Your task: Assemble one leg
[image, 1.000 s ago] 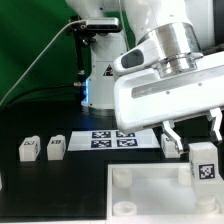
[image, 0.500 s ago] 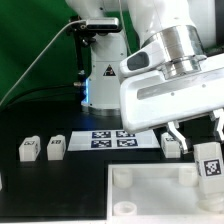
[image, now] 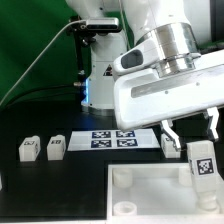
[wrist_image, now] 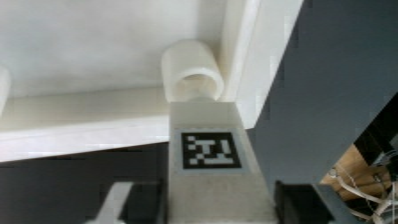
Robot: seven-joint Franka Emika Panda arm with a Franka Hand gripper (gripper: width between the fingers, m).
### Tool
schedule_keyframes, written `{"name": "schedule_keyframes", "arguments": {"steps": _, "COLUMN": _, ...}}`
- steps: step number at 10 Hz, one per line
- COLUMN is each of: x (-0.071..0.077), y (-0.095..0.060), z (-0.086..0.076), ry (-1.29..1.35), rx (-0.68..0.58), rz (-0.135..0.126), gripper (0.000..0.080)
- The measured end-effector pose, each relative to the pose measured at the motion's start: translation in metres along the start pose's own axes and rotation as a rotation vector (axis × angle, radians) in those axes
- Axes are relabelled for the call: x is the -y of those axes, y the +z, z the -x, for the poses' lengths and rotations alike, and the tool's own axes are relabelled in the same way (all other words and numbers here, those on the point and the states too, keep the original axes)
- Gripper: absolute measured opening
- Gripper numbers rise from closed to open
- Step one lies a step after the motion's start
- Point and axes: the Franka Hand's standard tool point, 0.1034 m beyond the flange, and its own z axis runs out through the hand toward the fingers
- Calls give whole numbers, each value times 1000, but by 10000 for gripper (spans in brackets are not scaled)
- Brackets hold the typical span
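My gripper [image: 200,150] is shut on a leg [image: 202,161], a small white block with a black-and-white tag. It holds the leg upright over the right side of the large white panel [image: 140,200]. In the wrist view the leg [wrist_image: 214,160] sits between the two dark fingers [wrist_image: 135,203], just in front of a round corner socket [wrist_image: 192,72] of the panel [wrist_image: 89,110]. Two more legs [image: 28,149] [image: 56,147] lie at the exterior view's left. Another leg [image: 171,144] lies behind the panel.
The marker board [image: 112,139] lies on the black table behind the panel. The robot base [image: 100,75] stands at the back before a green curtain. In the wrist view, wires [wrist_image: 365,175] show beside the gripper.
The gripper with the leg shifted a little toward the exterior view's right, then back left. It stays shut on the leg.
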Motion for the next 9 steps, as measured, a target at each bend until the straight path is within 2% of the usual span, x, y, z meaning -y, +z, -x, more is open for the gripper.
{"name": "schedule_keyframes", "arguments": {"steps": 4, "x": -1, "y": 9, "z": 8, "ry": 14, "rx": 17, "rz": -4, "gripper": 294}}
{"name": "schedule_keyframes", "arguments": {"steps": 7, "x": 1, "y": 10, "z": 3, "ry": 47, "rx": 2, "rz": -1, "gripper": 294}}
{"name": "schedule_keyframes", "arguments": {"steps": 9, "x": 2, "y": 15, "z": -8, "ry": 61, "rx": -17, "rz": 14, "gripper": 294}}
